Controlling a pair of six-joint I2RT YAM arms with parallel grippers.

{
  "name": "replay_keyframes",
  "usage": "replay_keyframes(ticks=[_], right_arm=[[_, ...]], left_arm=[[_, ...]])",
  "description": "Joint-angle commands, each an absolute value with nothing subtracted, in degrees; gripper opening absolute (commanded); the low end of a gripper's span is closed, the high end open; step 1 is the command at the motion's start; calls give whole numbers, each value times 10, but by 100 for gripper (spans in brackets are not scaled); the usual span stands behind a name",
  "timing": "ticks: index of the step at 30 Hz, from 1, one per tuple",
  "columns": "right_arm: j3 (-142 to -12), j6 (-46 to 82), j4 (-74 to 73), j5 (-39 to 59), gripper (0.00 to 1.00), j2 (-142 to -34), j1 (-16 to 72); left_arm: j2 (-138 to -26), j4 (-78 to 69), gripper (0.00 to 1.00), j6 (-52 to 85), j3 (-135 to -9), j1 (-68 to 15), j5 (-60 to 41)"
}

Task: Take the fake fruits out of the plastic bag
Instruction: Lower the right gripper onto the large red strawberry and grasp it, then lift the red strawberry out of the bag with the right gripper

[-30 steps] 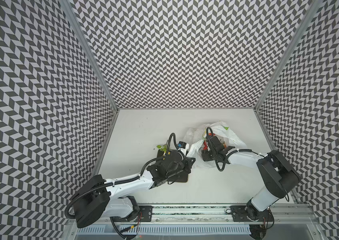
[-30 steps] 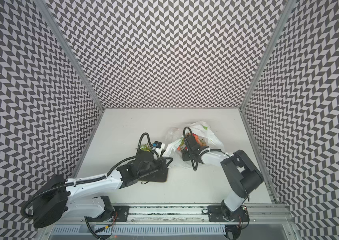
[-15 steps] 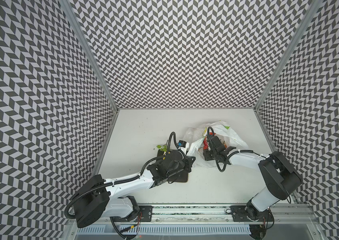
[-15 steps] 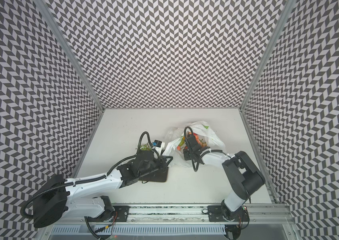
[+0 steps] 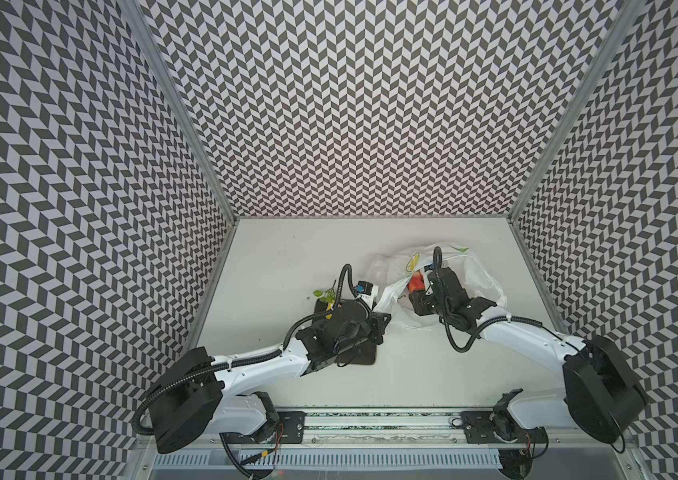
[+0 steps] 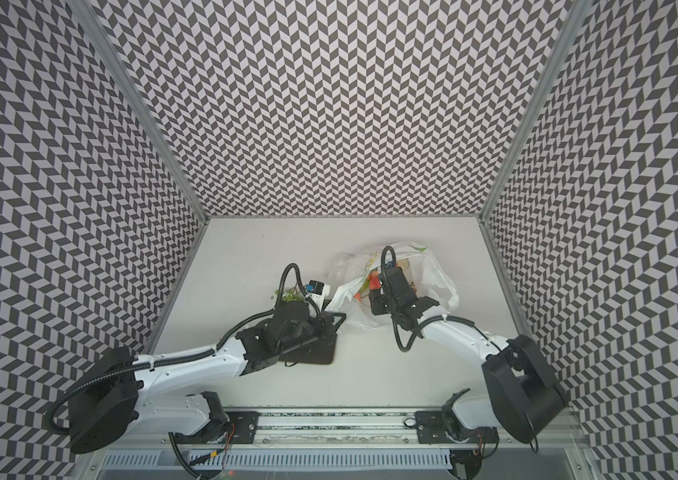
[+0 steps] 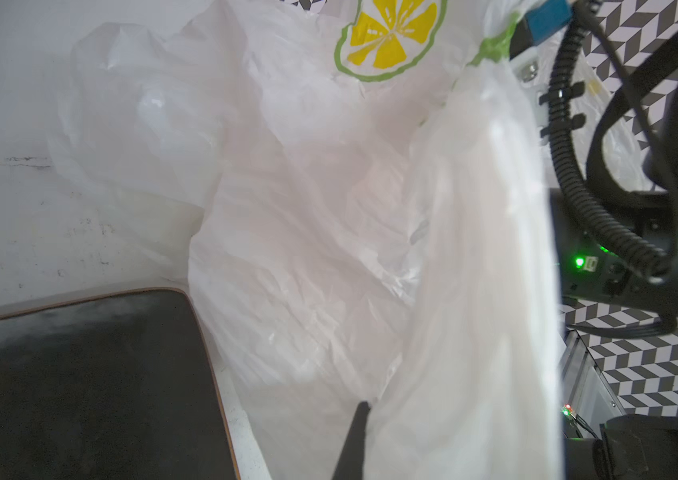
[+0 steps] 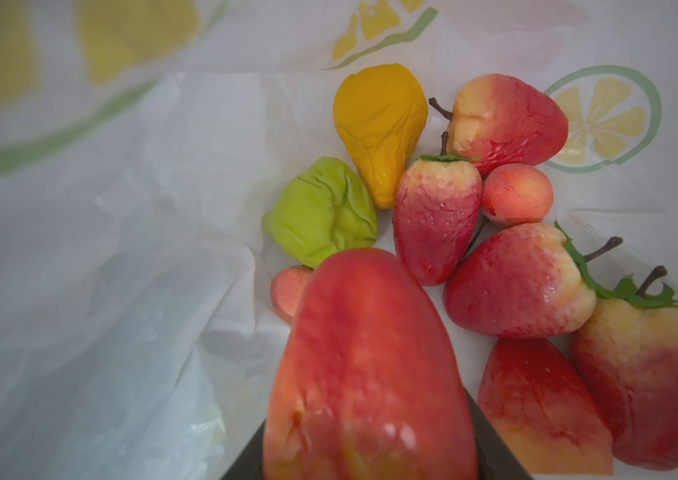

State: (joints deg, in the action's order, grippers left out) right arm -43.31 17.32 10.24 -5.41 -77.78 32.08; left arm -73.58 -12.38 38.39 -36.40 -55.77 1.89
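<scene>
right gripper [image 8: 366, 449] clamped on a big red fruit [image 8: 366, 353] inside the plastic bag [image 7: 308, 208]

in the bag, crumpled and open-mouthed on the table [image 5: 287, 257], right of centre: a heap of fake fruits [image 8: 516, 282], among them an orange pear [image 8: 379, 124], a lime-green pear [image 8: 320, 212], several strawberries [image 8: 437, 216] and two small peaches [image 8: 516, 193], all pressed close together. on the dark plate [image 7: 79, 374], just left of the bag: a green leafy twig [image 5: 325, 294] at the far edge, partly under the left arm. deep in the bag's mouth, the right gripper, pinching the big red fruit between dark fingertips, just beside the heap. at the bag's near left rim, the left gripper [image 5: 385, 326], pressed together on a fold of the plastic, just beside the plate.
</scene>
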Motion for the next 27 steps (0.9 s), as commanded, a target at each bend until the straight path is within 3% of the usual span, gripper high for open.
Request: replay_keyframes(ticks=[1, 7, 18, 23, 27], right_arm=[[-419, 164, 68, -40, 45, -743, 322], [-415, 166, 84, -13, 45, -694, 322], [-417, 213, 243, 22, 45, -576, 322], [-415, 233, 280, 35, 45, -505, 322], [-422, 240, 291, 10, 45, -452, 322]], left_arm=[[-745, -144, 8, 393, -376, -561, 26], [-753, -138, 8, 389, -390, -561, 30], [-742, -160, 11, 405, -386, -561, 34], [-751, -163, 22, 398, -396, -563, 14], [-737, -158, 44, 395, -395, -568, 21]])
